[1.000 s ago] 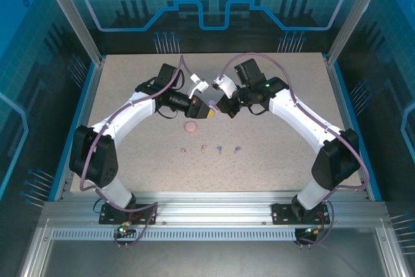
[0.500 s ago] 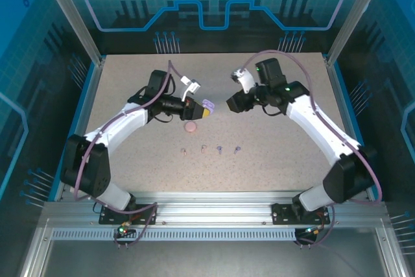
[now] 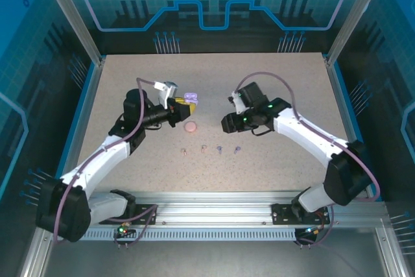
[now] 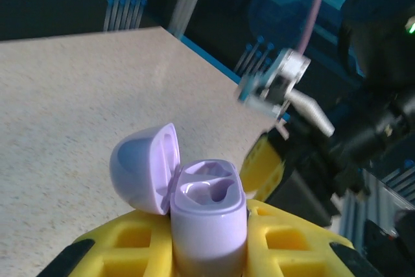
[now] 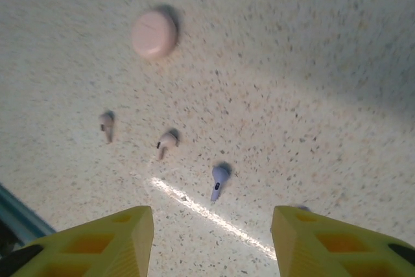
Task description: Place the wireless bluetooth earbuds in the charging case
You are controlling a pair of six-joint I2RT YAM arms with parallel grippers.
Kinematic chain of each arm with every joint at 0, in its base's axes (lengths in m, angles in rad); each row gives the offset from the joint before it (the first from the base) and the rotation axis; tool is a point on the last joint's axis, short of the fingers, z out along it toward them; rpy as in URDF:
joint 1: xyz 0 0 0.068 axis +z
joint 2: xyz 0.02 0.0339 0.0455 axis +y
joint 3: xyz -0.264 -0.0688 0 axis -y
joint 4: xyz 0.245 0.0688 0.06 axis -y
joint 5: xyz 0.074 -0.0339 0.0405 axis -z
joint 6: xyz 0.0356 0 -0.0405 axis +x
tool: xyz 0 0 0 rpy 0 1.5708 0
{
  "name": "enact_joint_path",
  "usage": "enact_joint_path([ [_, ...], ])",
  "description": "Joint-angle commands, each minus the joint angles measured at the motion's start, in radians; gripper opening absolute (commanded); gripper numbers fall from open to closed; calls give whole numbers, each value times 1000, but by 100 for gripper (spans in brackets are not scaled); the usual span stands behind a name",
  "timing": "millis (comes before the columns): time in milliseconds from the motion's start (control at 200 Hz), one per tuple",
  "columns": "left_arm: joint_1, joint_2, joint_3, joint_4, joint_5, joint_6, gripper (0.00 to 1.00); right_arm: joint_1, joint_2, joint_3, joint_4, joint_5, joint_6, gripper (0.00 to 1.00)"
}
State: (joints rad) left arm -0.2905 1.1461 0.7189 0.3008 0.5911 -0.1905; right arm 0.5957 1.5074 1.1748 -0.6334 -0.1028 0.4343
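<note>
L claw (image 3: 184, 102) clamps open purple case (image 4: 207, 222); R claw (image 5: 211, 228) agape above buds (image 5: 219, 178).

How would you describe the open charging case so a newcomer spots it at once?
On the speckled table, find the left gripper, just left of centre. Clamped between its yellow fingers is a lilac case, lid flipped open; the nearby pink case lies closed on the table.
</note>
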Motion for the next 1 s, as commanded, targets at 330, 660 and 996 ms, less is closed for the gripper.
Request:
enact_joint_path([
  [330,-68,-152,-131,210,-308,17,0,171,304,106,-105,222,266,46],
  [660,-70,-170,-149,235,-318,8,0,218,416,167,-137,276,309,40],
  [996,-70,-181,-153,238,-325,9,0,226,476,198,-144,286,316,37],
])
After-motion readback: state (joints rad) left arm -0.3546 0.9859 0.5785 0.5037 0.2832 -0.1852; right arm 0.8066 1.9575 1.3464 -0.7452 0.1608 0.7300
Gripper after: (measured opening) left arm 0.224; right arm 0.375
